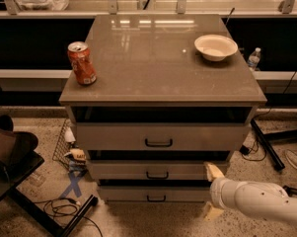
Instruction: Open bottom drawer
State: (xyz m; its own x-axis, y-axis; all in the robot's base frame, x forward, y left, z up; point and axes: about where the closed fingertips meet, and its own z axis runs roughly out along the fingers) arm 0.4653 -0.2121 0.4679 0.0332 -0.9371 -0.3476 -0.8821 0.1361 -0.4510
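The bottom drawer (138,194) is the lowest of three grey-beige drawers in the cabinet, with a small black bar handle (156,198). It looks shut or nearly shut. My gripper (208,191) is on a white arm coming in from the lower right. It sits at the right end of the bottom drawer's front. It is open and empty, with one beige fingertip (213,171) by the middle drawer and the other by the floor.
The middle drawer (153,171) and top drawer (158,137) sit above it. A red soda can (82,63) and a white bowl (216,47) stand on the cabinet top. A dark chair (12,157), cables (64,209) and litter lie on the floor at the left.
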